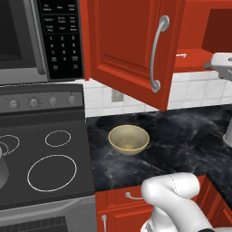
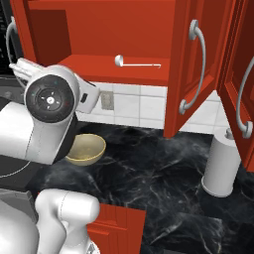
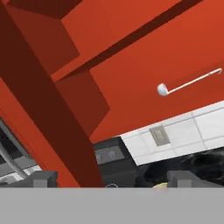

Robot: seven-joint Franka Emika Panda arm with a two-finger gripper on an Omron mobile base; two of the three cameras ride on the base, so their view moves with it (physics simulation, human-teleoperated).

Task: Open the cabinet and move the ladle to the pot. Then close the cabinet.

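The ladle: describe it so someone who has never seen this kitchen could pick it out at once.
Find the red wall cabinet above the black marble counter, its two doors swung open. On its bottom shelf lies the ladle, flat on its side. It is a thin silver rod with a small round cup at one end, the one object on that shelf.

The microwave's control panel [image 1: 61,38] carried a keypad whose digits 1 to 9 could just be made out. The small white labels on the buttons above them were too blurred to read.
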